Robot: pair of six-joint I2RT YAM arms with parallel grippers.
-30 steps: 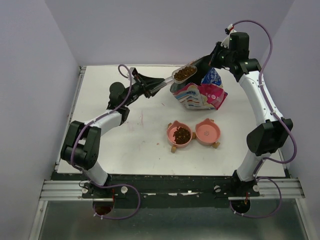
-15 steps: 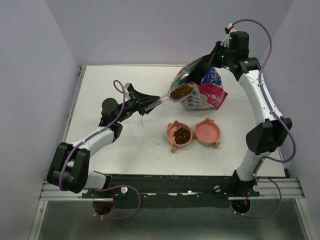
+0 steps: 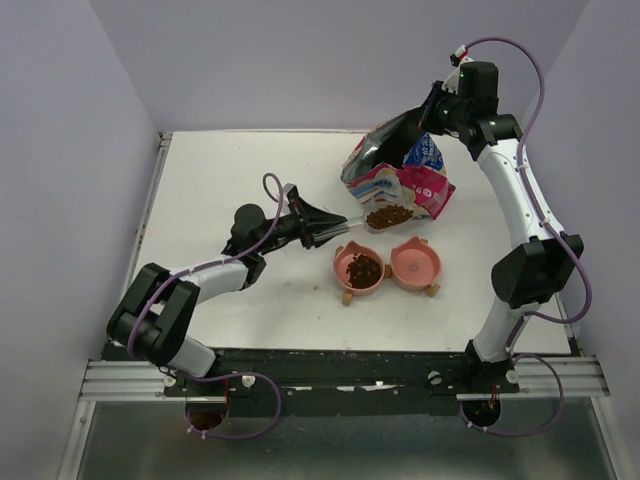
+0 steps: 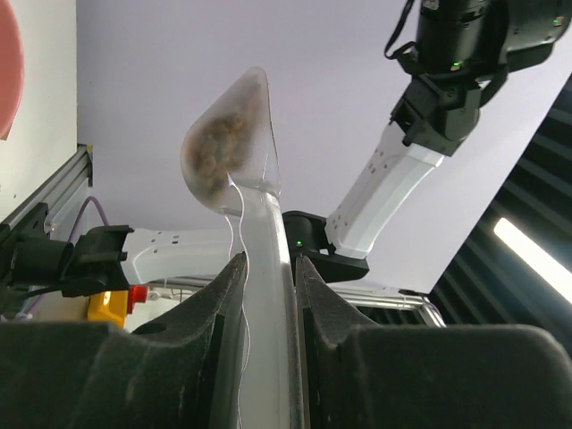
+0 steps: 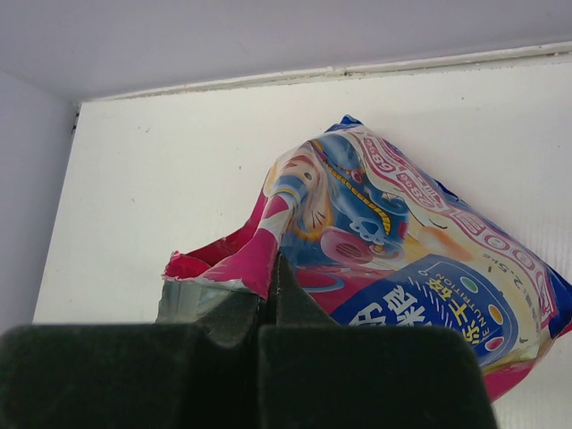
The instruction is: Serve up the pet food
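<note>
My left gripper (image 3: 335,230) is shut on the handle of a clear plastic scoop (image 3: 385,216), which is full of brown pet food (image 3: 390,214) and hovers just behind the twin pink bowls (image 3: 425,285). The left bowl holds a heap of kibble (image 3: 364,268); the right bowl (image 3: 415,262) holds none. In the left wrist view the scoop (image 4: 234,143) rises between my fingers (image 4: 214,304). My right gripper (image 3: 412,128) is shut on the torn top edge of the printed food bag (image 3: 410,185), holding it up; in the right wrist view it (image 5: 273,279) pinches the bag (image 5: 393,241).
The white tabletop (image 3: 230,170) is bounded by purple walls at the back and sides. A metal rail (image 3: 340,375) runs along the near edge by the arm bases. A few stray crumbs lie near the left bowl.
My left gripper has carried the full scoop away from the bag mouth, back toward my base, down to just behind the bowls. My right gripper still holds the bag.
</note>
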